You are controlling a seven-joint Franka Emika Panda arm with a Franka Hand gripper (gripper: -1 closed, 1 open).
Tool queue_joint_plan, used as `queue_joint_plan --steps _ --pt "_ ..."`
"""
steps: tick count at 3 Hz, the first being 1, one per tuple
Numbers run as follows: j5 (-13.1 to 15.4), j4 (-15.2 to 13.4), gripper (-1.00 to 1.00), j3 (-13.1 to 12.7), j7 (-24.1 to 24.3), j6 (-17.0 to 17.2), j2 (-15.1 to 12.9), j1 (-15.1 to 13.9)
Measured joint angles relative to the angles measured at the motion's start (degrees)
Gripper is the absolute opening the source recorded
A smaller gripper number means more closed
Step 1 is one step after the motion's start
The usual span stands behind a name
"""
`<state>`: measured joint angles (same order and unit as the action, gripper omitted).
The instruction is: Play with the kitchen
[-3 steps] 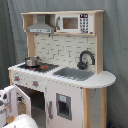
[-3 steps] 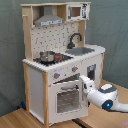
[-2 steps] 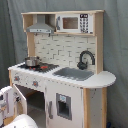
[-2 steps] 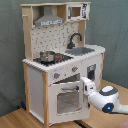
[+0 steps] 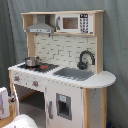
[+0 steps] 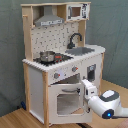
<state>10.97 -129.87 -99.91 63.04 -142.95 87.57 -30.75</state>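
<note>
Kitchen (image 6: 60, 65) stands upright, long axis vertical, oven door wide open.

both exterior views: soft even indoor light, moderately bright, no hard shadows. overall blur, fine detail smeared. dim shade inside open lower bay of kitchen (image 5: 30, 97) in first exterior view. faint sheen on pot (image 6: 47, 55) in second exterior view.

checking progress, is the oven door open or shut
Open wide: in the second exterior view the white windowed oven door swings out at its right edge, by the robot's arm.
</note>
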Motion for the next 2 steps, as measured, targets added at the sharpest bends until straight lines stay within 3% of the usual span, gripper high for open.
queue_joint_plan --steps 1,2 --pt "2.0 2.6 -1.00 -0.4 2.1 4.3 -0.3 0.0" --pt "2.8 2.7 -1.00 0.2 2.4 4.9 -0.3 0.0"
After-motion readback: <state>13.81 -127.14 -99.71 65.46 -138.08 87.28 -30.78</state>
